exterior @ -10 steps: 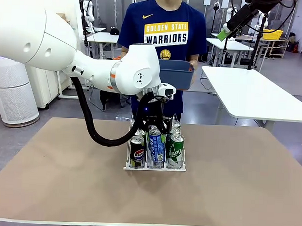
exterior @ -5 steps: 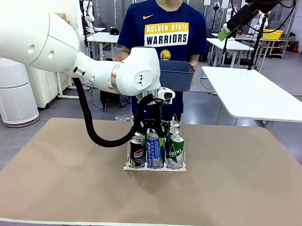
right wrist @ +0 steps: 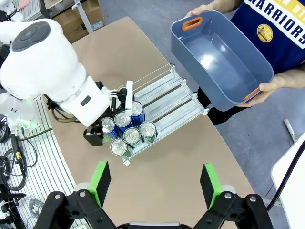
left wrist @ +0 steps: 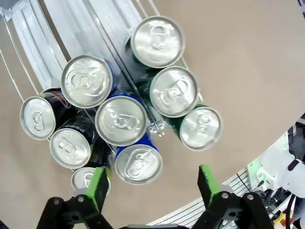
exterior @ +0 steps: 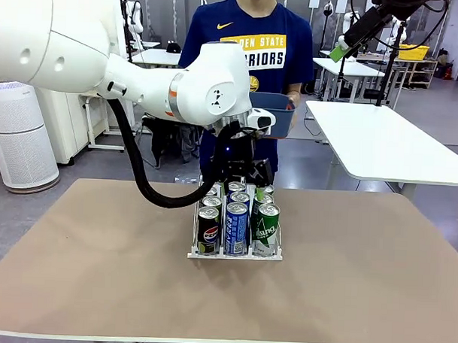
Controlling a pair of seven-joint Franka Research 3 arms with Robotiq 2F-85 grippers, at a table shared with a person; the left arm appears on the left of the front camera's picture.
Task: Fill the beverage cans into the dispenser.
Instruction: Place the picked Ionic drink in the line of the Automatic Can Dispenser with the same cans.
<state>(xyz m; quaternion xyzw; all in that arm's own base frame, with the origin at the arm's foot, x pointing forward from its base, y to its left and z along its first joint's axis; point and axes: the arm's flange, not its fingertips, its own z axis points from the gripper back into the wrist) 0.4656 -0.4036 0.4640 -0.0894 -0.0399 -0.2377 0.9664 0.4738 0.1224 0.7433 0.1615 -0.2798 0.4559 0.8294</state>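
The left gripper (left wrist: 151, 183), jaws spread wide and empty, is lifting clear above the dispenser (exterior: 234, 254), having just let go of a blue can (exterior: 236, 228) now standing in the middle lane's front. The right gripper (right wrist: 155, 183) is hovering high, open and empty. The person's blue-grey tub (right wrist: 221, 59), behind the dispenser, looks empty, so filling seems finished.
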